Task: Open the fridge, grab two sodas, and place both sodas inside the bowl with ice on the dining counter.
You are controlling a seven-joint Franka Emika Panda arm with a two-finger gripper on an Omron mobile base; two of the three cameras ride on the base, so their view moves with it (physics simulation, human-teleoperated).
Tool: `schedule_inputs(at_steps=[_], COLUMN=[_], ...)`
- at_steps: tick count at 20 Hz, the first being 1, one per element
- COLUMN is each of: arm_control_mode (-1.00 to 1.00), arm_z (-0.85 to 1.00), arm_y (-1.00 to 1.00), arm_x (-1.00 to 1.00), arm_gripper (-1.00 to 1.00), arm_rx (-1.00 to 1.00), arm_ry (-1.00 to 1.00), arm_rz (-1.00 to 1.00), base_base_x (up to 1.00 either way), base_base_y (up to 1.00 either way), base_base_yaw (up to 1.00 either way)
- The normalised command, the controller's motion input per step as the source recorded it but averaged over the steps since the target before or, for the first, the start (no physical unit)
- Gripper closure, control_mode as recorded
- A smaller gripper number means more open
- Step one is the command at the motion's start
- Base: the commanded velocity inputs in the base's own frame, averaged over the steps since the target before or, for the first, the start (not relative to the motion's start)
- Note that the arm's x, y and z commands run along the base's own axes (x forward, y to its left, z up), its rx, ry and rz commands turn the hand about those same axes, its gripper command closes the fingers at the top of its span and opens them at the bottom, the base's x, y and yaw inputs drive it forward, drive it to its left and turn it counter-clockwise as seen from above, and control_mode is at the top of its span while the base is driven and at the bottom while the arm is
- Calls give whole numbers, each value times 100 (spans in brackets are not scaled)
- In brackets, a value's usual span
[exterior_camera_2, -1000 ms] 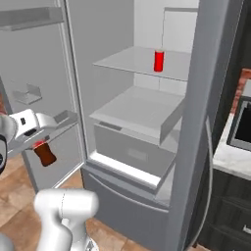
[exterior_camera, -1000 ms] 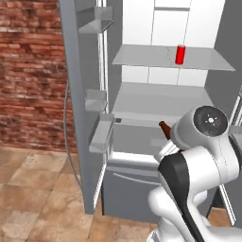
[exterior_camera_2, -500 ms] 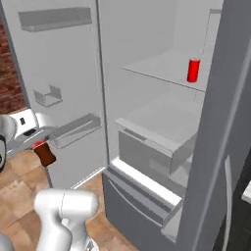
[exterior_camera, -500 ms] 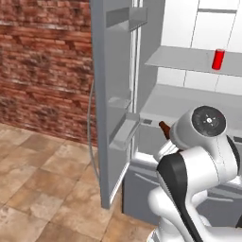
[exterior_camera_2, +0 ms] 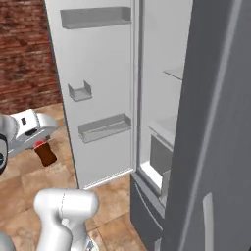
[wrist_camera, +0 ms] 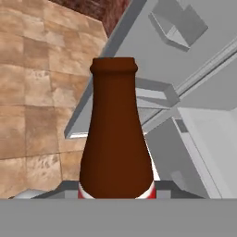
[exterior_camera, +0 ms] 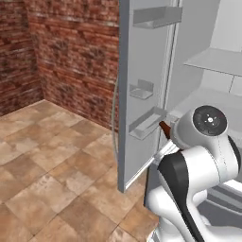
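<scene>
My gripper (exterior_camera_2: 41,145) is shut on a dark brown soda bottle (exterior_camera_2: 47,155), held out to the left of the open fridge (exterior_camera_2: 147,112). In the hand view the bottle (wrist_camera: 115,139) stands upright between the jaws, its neck rising in front of the fridge's left door (wrist_camera: 157,88). In the left base view the bottle's tip (exterior_camera: 165,128) pokes out from behind my arm, close to the lower door bin (exterior_camera: 146,124). The fridge's left door (exterior_camera: 142,94) stands wide open. The bowl and the dining counter are out of view.
A red brick wall (exterior_camera: 61,56) runs behind and to the left of the fridge. Brown tiled floor (exterior_camera: 52,179) spreads to the left. The fridge's grey right door (exterior_camera_2: 215,127) stands near on the right. White shelves (exterior_camera: 215,61) and a drawer (exterior_camera_2: 159,157) show inside.
The whole picture has swung left, so the base has turned; the fridge's inside and the red can slid off to the right. The bottle stays in my gripper.
</scene>
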Motion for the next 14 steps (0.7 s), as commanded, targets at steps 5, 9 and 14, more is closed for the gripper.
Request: schedule_inputs(at_steps=[5, 9, 14], arm_control_mode=[100, 100, 100], arm_z=[0, 0, 0], arm_y=[0, 0, 0], arm_x=[0, 0, 0], arm_gripper=[100, 100, 100], arm_rx=[0, 0, 0], arm_ry=[0, 0, 0], arm_rz=[0, 0, 0], base_base_x=[-50, -39, 29], base_base_y=[2, 18, 58], base_base_yaw=[46, 47, 35])
